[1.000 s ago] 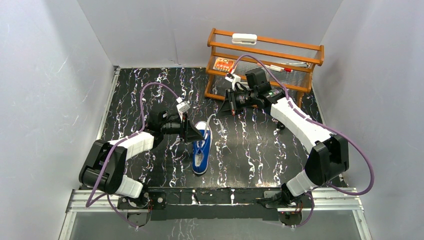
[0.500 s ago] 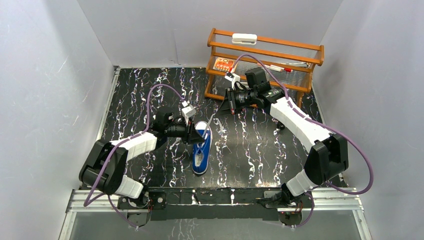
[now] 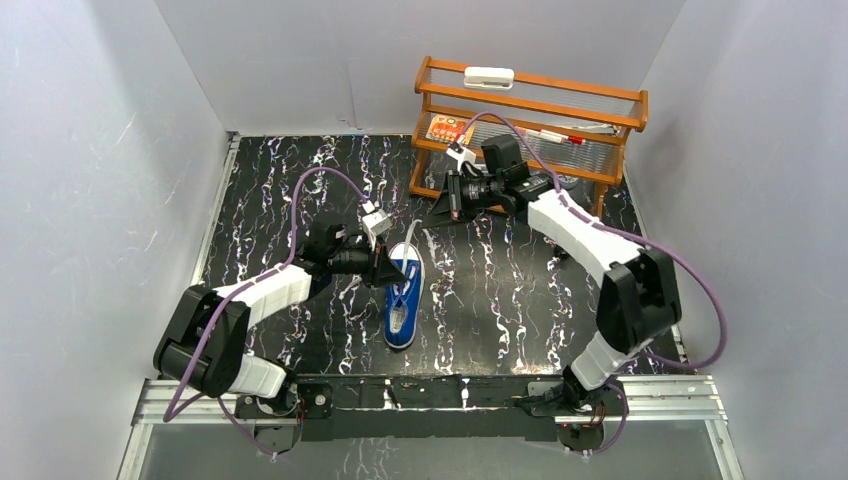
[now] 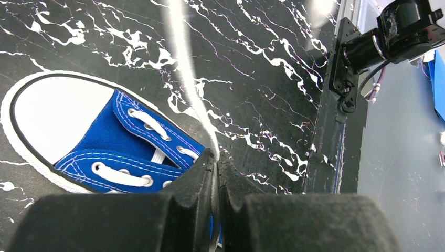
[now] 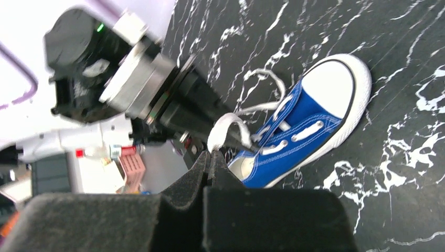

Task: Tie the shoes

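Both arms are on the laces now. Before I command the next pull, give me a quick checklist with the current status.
1. Left gripper grip: jaws shut on the lace right beside the shoe. Ok.
2. Right gripper grip: jaws shut on a loop of lace, away from the shoe. Ok.
3. Shoe sitting sole-down on the table. Ok.
4. Knot or bow formed: none visible. Not ok.
5. Whether the two grippers hold separate lace ends. They do not.
6. Right arm's clearance from the wooden rack behind it. Cannot tell.
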Motion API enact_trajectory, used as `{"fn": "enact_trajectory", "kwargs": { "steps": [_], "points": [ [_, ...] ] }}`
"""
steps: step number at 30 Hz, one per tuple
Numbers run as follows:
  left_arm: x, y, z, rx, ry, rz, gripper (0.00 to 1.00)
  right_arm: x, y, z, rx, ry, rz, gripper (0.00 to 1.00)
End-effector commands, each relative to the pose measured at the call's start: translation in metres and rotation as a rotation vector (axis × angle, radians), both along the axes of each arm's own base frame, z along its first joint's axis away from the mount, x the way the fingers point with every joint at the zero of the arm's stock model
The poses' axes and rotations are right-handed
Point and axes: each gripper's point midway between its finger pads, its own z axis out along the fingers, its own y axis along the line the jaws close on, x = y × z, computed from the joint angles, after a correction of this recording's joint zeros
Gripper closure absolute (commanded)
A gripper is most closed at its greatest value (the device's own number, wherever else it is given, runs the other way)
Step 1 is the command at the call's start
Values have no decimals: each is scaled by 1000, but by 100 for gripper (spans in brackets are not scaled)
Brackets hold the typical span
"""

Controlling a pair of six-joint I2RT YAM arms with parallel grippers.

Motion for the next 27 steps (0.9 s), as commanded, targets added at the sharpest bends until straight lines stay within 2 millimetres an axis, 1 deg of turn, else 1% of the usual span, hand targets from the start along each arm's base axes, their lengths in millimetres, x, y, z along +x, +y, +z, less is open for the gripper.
{"fn": "enact_trajectory", "kwargs": {
  "steps": [1, 2, 3, 7, 13, 16, 18, 22, 24, 27],
  "points": [
    [1, -8, 28, -64, -65, -54, 96, 44, 23, -3, 65, 91, -146, 100],
    [1, -8, 29, -66, -67, -50, 97, 51, 28, -15, 53, 142, -164, 100],
    [2, -8, 31, -70, -74, -46, 97, 56, 30, -23, 43, 182, -185, 100],
    [2, -7, 37, -85, -105, -38, 97, 65, 40, -42, 18, 286, -226, 100],
    [0, -9, 35, -106, -103, -49, 97, 52, 49, -71, -47, 434, -247, 100],
    [0, -8, 34, -107, -110, -46, 97, 52, 53, -79, -51, 498, -271, 100],
    [-2, -8, 33, -107, -108, -48, 97, 53, 58, -80, -59, 535, -293, 100],
    [-2, -7, 33, -107, -122, -40, 97, 47, 68, -88, -85, 618, -332, 100],
    [-3, -6, 34, -106, -128, -38, 97, 45, 70, -94, -99, 644, -363, 100],
    [-4, -6, 33, -107, -128, -39, 97, 44, 68, -104, -131, 696, -414, 100]
  ]
}}
